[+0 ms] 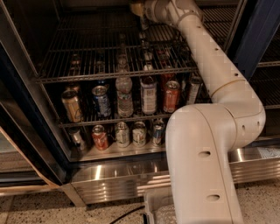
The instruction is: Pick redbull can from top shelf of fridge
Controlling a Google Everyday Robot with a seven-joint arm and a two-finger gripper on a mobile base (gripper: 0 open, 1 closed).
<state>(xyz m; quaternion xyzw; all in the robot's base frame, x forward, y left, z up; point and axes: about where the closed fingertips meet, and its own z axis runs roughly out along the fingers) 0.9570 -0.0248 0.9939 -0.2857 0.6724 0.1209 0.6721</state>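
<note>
At the top of the fridge (109, 183) opening, the tool (138, 8) is hovering over the rear of the top shelf (87, 65), with the arm (218, 65) reaching in from the lower right. The tool is closing; can't tell whether it's still partly released or clenched. The redbull can (144, 22) is standing upright at the back of that shelf, just below the tool; can't tell if they're touching. On the rack below, a bottle (124, 97) is standing between a blue can (101, 101) and a red can (171, 96).
</note>
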